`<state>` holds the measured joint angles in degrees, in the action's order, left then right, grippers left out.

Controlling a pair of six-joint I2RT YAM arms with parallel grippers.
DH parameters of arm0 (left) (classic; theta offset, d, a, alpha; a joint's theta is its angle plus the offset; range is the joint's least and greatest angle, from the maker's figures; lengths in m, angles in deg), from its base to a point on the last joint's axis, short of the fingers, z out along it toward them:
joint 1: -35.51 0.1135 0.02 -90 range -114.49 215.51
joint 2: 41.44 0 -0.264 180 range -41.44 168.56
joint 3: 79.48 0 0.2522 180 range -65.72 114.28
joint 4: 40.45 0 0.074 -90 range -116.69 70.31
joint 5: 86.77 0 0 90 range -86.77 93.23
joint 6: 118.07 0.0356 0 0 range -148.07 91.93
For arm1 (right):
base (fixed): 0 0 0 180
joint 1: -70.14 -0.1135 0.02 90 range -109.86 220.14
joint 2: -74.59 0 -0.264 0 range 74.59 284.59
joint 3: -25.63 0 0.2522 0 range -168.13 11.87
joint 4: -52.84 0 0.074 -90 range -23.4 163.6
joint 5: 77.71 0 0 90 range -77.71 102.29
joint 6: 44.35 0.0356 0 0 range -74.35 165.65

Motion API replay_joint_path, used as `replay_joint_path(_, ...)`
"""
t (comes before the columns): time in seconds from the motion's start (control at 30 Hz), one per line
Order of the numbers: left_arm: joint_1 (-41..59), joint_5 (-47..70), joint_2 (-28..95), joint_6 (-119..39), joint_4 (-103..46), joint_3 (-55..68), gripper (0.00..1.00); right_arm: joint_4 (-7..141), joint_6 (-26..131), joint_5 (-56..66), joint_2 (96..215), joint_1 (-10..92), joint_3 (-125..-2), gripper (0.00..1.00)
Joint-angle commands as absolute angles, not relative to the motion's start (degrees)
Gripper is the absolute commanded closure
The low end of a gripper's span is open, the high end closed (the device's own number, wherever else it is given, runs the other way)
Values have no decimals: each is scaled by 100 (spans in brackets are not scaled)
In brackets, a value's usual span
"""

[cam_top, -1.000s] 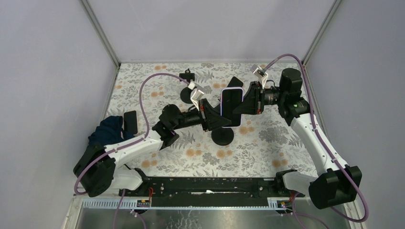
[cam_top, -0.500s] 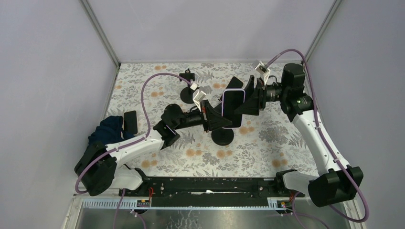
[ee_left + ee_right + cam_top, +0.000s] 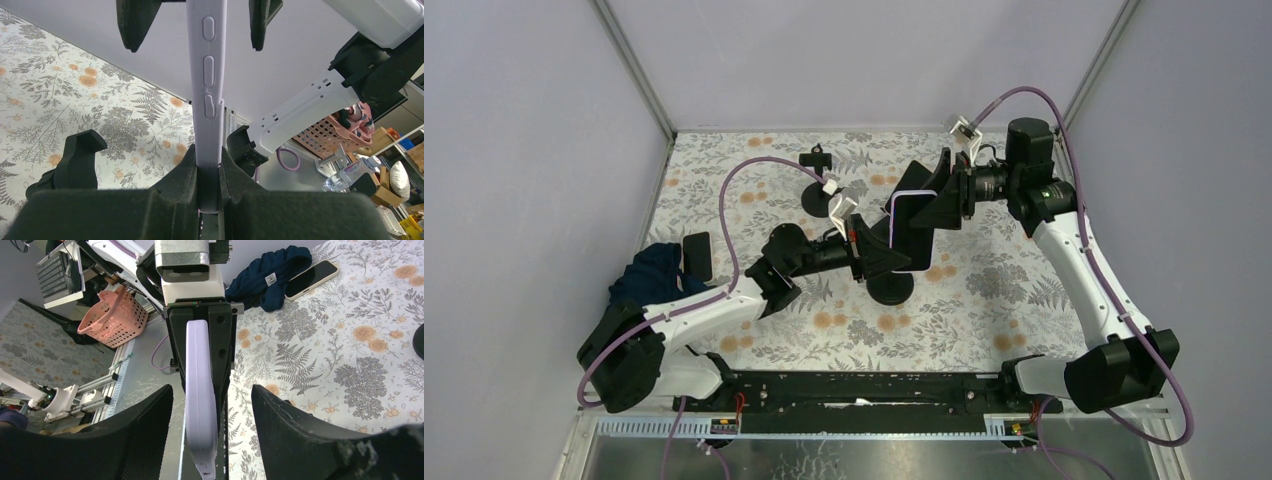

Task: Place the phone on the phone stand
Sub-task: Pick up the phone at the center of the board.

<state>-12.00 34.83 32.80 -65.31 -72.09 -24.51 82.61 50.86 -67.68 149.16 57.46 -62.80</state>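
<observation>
My left end effector (image 3: 209, 172) pinches the phone (image 3: 207, 75) by its front and back faces. It looks stiff, probably slick. My right end effector (image 3: 211, 390) gapes wide.

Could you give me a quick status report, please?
Left end effector shut on phone. Right end effector open, astride it, not touching. Phone stand beneath, not yet loaded.

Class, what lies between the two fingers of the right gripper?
The lilac-cased phone, edge-on, with a gap to each finger of the open right gripper; the left gripper clamps its other end. The right wrist view shows it best.
</observation>
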Motion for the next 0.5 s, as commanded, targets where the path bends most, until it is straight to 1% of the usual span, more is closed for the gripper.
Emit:
replay_joint_path(0.0,-1258,3273,3177,-6378,-7797,-2442,100,8499,4874,-6661,14904,5572,-6552,36)
replay_joint_path(0.3,-1274,3297,3237,-6408,-7804,-2419,100,9028,4431,-6416,14929,5459,-6759,57)
replay_joint_path(0.37,-1273,3315,3247,-6419,-7808,-2422,100,9165,4327,-6393,14952,5461,-6843,63)
replay_joint_path(0.47,-1271,3337,3240,-6420,-7808,-2432,100,9333,4202,-6409,14973,5451,-6951,75)
